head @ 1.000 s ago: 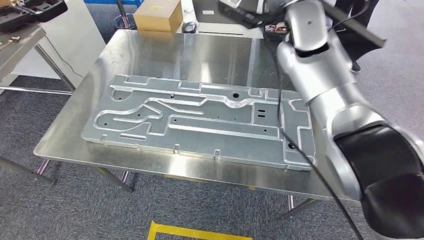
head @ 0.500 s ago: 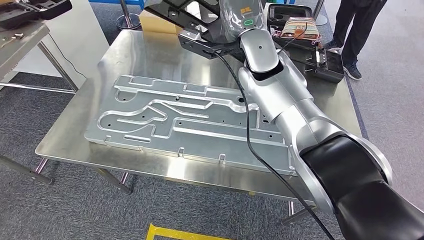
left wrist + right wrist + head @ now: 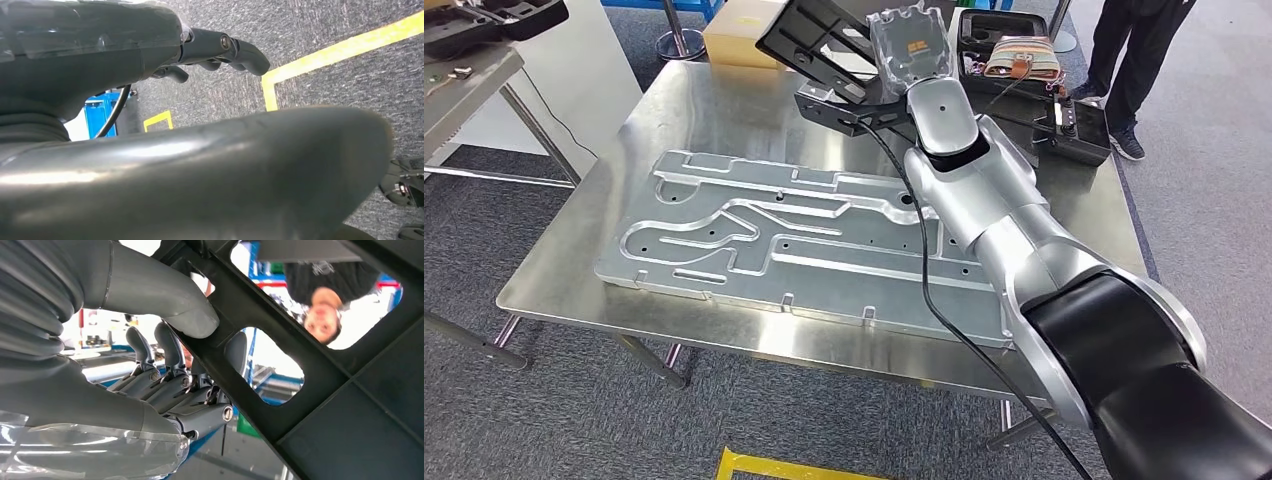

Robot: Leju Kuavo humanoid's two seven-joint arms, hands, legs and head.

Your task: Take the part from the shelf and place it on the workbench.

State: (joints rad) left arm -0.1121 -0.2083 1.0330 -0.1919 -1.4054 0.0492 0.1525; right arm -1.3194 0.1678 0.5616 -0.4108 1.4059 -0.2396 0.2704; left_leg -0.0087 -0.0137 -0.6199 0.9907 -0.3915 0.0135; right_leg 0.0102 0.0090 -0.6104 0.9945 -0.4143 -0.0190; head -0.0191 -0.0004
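Here the right arm reaches from the near right diagonally up and across the bench (image 3: 724, 110), its silver forearm stretched over the far right part of the steel top; the right hand (image 3: 912, 45), wrapped in clear plastic film, sits raised at the far side, above the bench's far edge; it grips the black part (image 3: 809, 45), a flat dark frame with open cut-outs, held tilted in the air and apart from the bench surface, jutting leftward from the hand; in the right wrist view the thick grey thumb (image 3: 165, 295) presses on one face of a bar of the part (image 3: 280, 340) while the darker fingers (image 3: 170, 355) curl up against the other face, so the bar is pinched between them; a black cable (image 3: 921, 250) hangs along the arm; a large machined aluminium plate (image 3: 814, 250) lies flat on the bench beneath the arm; a cardboard box (image 3: 739, 30) stands at the far edge, left of the held part; a person (image 3: 1139, 60) stands beyond the far right corner; the left hand (image 3: 215, 50) hangs over grey carpet (image 3: 325, 30) with yellow floor tape (image 3: 340, 52), its dark fingers loosely curled with nothing seen between them.
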